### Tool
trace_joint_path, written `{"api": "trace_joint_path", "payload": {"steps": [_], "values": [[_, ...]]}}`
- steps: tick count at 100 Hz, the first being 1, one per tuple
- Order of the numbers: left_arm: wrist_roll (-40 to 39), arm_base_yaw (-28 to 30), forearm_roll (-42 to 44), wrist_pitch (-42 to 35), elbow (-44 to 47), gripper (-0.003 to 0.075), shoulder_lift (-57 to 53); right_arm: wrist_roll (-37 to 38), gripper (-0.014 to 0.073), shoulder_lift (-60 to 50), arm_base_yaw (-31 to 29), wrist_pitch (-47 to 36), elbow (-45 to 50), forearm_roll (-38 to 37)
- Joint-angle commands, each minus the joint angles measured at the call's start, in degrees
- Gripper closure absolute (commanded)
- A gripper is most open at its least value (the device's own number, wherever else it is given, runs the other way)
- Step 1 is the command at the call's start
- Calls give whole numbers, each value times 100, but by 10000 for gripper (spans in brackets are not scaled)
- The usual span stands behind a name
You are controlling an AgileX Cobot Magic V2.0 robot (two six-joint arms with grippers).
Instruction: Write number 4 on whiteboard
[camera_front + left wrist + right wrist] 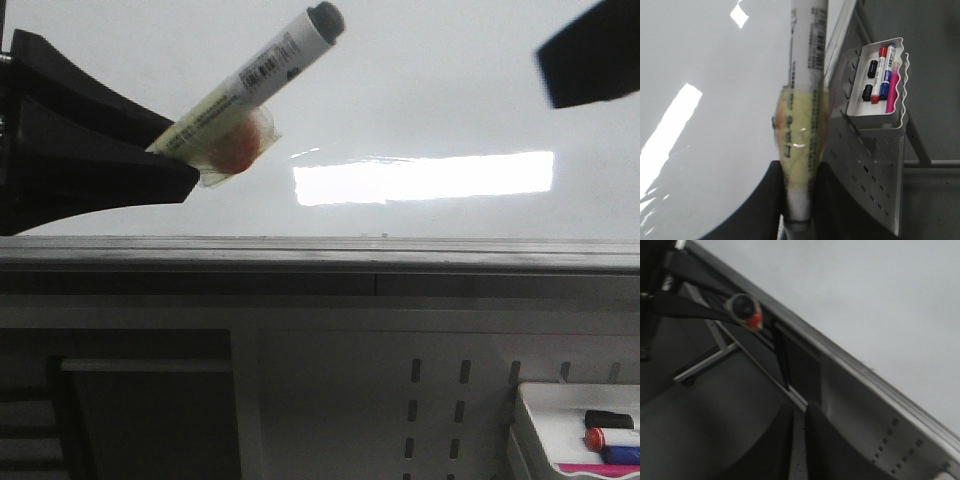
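Observation:
The whiteboard (450, 100) fills the upper front view, glossy with a bright glare bar and a grey ledge (320, 255) below it. No number 4 shows on it in any view. My left gripper (185, 150) is shut on a white marker (260, 70) wrapped in yellowish tape, with its dark end pointing up and to the right in front of the board. The left wrist view shows the marker (807, 60) clamped between the fingers (799, 175) beside the board (700, 60). My right gripper (590, 55) is at the upper right; in its wrist view (799, 412) the fingers are nearly together and hold nothing.
A small white marker tray (530, 420) hangs on the perforated grey panel at the lower right and holds red, blue, black and pink markers (883, 70). The right wrist view shows the board's grey ledge (840, 355) running diagonally and the held marker end-on (745, 310).

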Motion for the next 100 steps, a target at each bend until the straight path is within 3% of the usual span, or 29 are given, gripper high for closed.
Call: {"api": "trace_joint_path", "payload": {"steps": [1,7,13,35,58,65,73,87,100], "values": [[-53,-12,-74,-516,-124,741,-119,-86,321,303,448,-554,-434,-59],[-53,-12,19,-652,-124,741,-119,-86,188,517,596,-670,-562,-150],[-53,-12,174,-764,-124,741,-119,-86,133,676,647,-807,-650,-175],[-53,-12,209,-790,-124,741,-119,-86,199,1250,663,-885,-1023,-175],[-53,-12,209,-790,-124,741,-119,-86,204,1767,856,-860,-1386,-175],[-53,-12,209,-790,-124,741,-119,-86,245,1848,856,-886,-1395,-175],[-53,-12,209,-790,-124,741,-119,-86,349,1873,856,-889,-1395,-175],[-53,-12,209,-790,-124,741,-119,-86,654,1873,819,-826,-1395,-175],[-53,-12,179,-751,-124,739,-119,-67,658,1873,807,-812,-1395,-273]]}}
